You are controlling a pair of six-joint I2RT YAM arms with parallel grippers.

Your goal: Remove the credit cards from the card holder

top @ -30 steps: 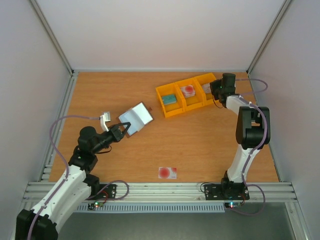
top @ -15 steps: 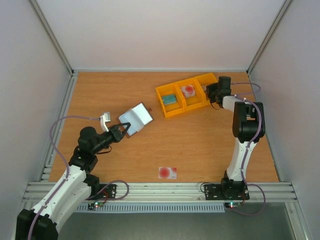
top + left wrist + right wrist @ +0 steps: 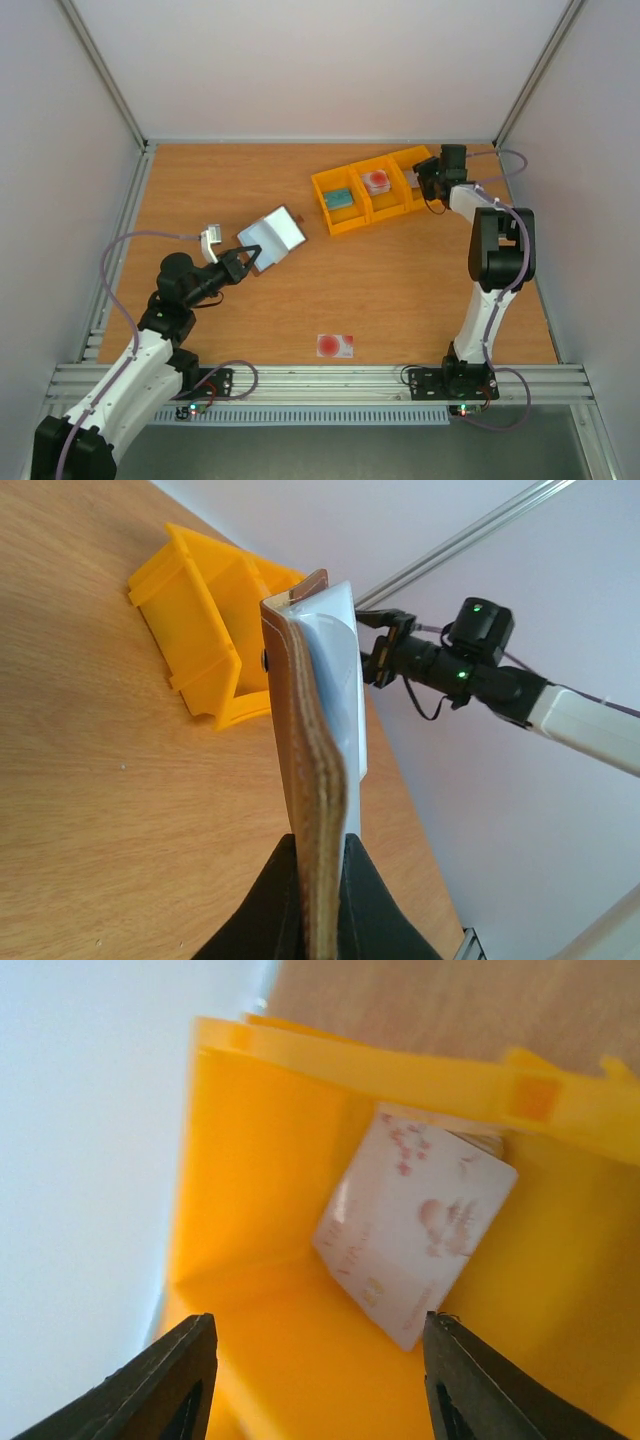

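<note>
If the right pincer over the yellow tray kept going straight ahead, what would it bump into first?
Most likely the pale card lying in the yellow bin, or the bin floor just beside it. The open right pincer points straight into that end compartment, though depth is hard to judge.

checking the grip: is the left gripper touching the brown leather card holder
Touching. In the left wrist view the left gripper clamps the brown leather card holder between both fingers.

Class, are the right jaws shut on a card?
No, the right gripper's jaws stand wide apart over a card lying in the yellow bin.
</note>
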